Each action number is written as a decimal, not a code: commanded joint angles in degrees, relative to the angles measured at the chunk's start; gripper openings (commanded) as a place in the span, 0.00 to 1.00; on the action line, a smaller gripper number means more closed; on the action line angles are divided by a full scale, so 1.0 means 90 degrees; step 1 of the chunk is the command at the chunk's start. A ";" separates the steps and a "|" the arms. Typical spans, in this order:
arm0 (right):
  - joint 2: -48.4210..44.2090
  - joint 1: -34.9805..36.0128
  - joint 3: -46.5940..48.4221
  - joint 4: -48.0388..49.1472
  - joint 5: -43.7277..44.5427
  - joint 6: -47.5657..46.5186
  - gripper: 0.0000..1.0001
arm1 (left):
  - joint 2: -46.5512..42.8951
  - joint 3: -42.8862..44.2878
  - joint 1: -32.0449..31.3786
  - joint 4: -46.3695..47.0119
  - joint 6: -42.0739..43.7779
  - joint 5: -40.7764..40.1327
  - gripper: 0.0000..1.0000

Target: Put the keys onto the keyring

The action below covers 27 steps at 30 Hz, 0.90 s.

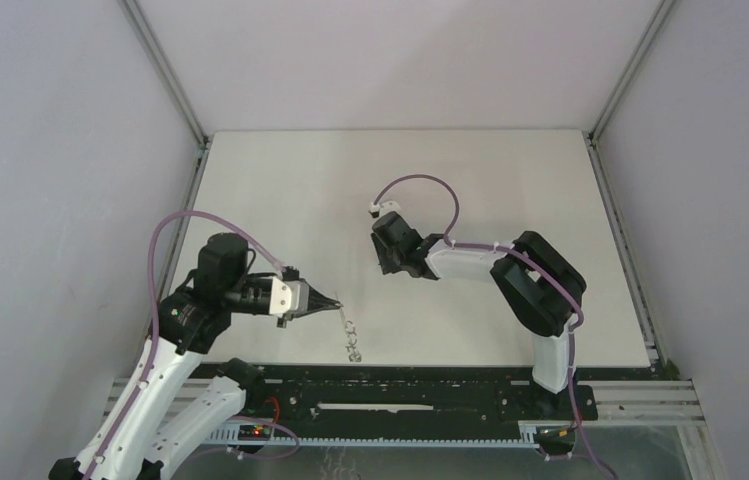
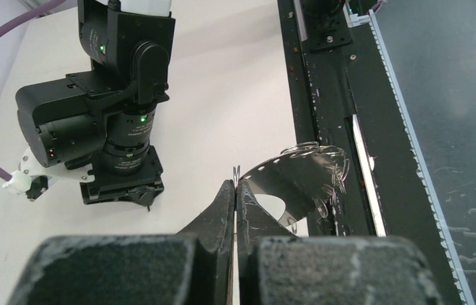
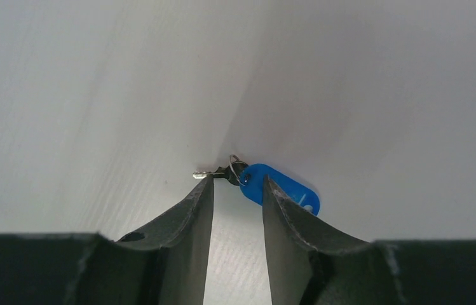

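The left gripper (image 2: 236, 190) is seen with its jaws pressed together, and the thin rim of the keyring (image 2: 292, 170) is pinched between their tips. The rest of the ring, with small wire loops along its edge, is carried out beyond the fingers, towards the black rail (image 2: 337, 95) at the near edge of the table (image 1: 280, 190); whether its far end rests on the surface cannot be told. The right gripper (image 3: 235, 183) is tipped down onto the middle of the table, well apart from the left one, with its jaws spread and a clear gap left between them. The blue key (image 3: 273, 184) is found lying flat on the white surface just at those fingertips: its short metal shank is pointed past one tip, a small wire loop is seen in the gap, and its blue head is partly hidden behind the other tip. Whether either tip touches it cannot be made out
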 commanded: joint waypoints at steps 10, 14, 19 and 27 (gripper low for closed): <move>0.0005 -0.0136 0.0163 0.0380 -0.0188 -0.0499 0.37 | 0.0059 0.0277 0.0038 -0.0341 0.0120 0.0427 0.00; -0.0061 -0.0131 0.0166 0.0479 -0.0222 -0.0585 0.34 | 0.0050 0.0276 0.0038 -0.0459 0.0219 0.0434 0.00; -0.0064 -0.0144 0.0165 0.0678 -0.0269 -0.0698 0.31 | 0.0068 0.0281 0.0038 -0.0500 0.0232 0.0449 0.00; 0.0041 -0.0199 0.0159 0.0630 -0.0321 -0.0668 0.25 | 0.0055 0.0333 0.0038 -0.0527 0.0246 0.0512 0.00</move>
